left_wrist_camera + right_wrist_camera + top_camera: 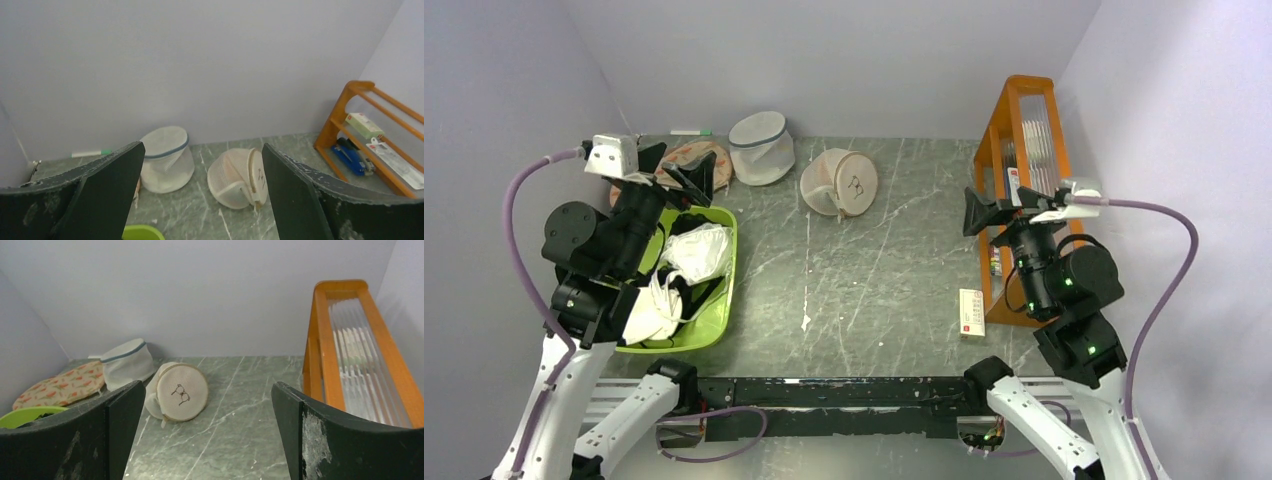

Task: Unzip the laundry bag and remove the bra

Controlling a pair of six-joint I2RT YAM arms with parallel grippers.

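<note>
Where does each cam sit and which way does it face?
Top external: above and behind the robot, looking down on the table; shows the left tool and right tool.
Left wrist: rides the left tool, facing the back wall; open fingers frame the laundry bag.
Right wrist: rides the right tool, facing the back wall; open fingers frame it too.
Shared: all three see the laundry bag.

Your counter (884, 270) is dark, veined stone. Near its far edge you have the laundry bag (839, 182) on its side, a mesh cylinder (761, 147) and a patterned pouch (692, 152) toward the far-left corner. A green bin (722, 300) sits along the left edge and an orange rack (1029, 83) along the right.
</note>
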